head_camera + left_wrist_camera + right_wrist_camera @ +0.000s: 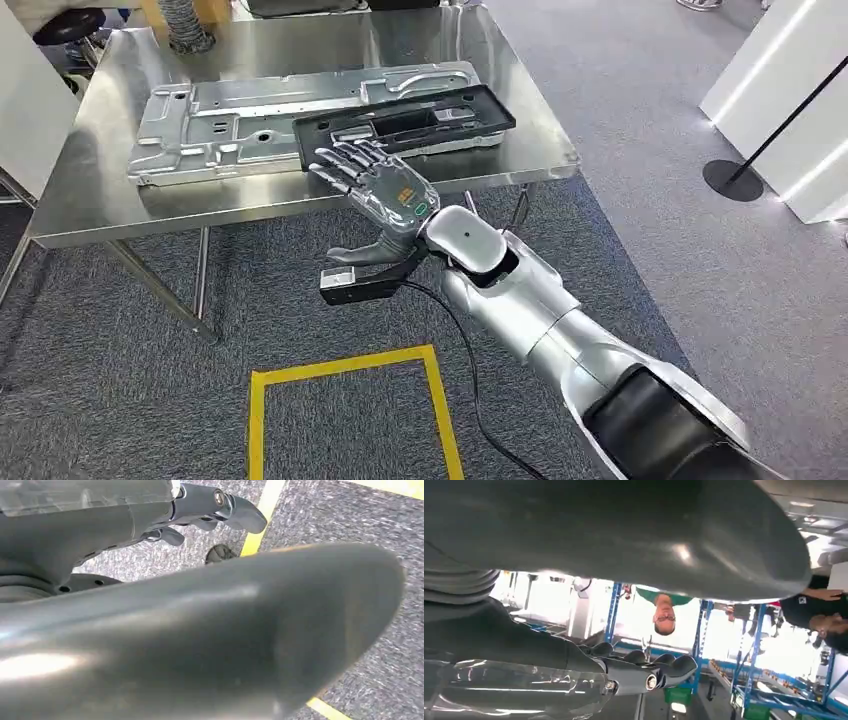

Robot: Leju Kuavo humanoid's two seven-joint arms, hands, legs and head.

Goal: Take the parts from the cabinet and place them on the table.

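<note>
Two parts lie on the steel table (330, 45). One is a long silver sheet-metal panel (250, 120). The other is a black plastic frame (420, 120) resting on the panel's right half. My right hand (375, 185) hovers at the table's front edge with its fingers spread beside the frame's near left corner, and it holds nothing. The right wrist view shows the same fingers (649, 672) stretched out and empty. My left hand (200, 630) hangs over the carpet, its thumb and fingers (225, 507) apart with nothing between them.
A yellow tape square (350, 365) marks the grey carpet in front of the table. A black stanchion base (732, 180) and white panels stand at the right. In the right wrist view, a person (664, 612) and blue racks (749, 680) are behind.
</note>
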